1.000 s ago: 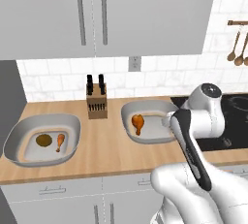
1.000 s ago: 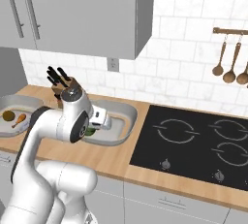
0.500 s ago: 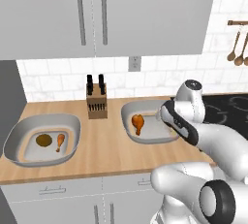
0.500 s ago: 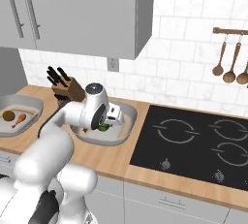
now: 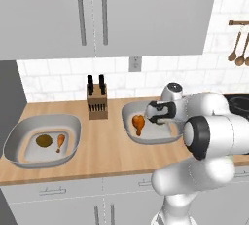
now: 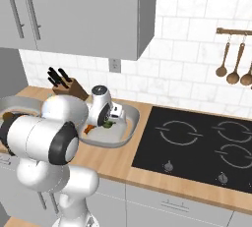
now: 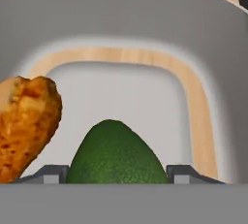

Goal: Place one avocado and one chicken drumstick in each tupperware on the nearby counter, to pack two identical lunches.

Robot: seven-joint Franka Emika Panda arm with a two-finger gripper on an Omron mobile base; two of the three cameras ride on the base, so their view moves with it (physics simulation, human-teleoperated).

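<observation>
Hand view looks down into a light grey tupperware (image 7: 213, 72), and an avocado (image 7: 115, 154) sits squarely between the two dark finger tips (image 7: 51, 173) of the gripper (image 7: 116, 175), its narrow end pointing away from the hand. The jaws stand fairly wide, one on each side of the fruit and close against it, so the gripper appears to have hold of the avocado, though the contact itself is cut off at the lower edge. Just to the left of the gripper lies a chicken drumstick (image 7: 26, 126), its plump orange-brown end near the avocado but apart from it, resting on the container floor.

From the left base view, the gripper (image 5: 154, 116) hangs over the same tupperware (image 5: 127, 109), with the drumstick (image 5: 138, 123) just beside it on the side away from the arm. Well off to that same side, past a knife block (image 5: 97, 101), a second tupperware (image 5: 19, 136) sits on the tan counter (image 5: 104, 146); it has an avocado (image 5: 44, 140) and a drumstick (image 5: 60, 141) lying side by side in it.

From the right base view, the gripper (image 6: 109, 121) is low inside the near tupperware (image 6: 133, 120), a patch of green avocado (image 6: 107, 122) showing at its tips, and the black cooktop (image 6: 197, 147) lies on the counter to the right of the container.
</observation>
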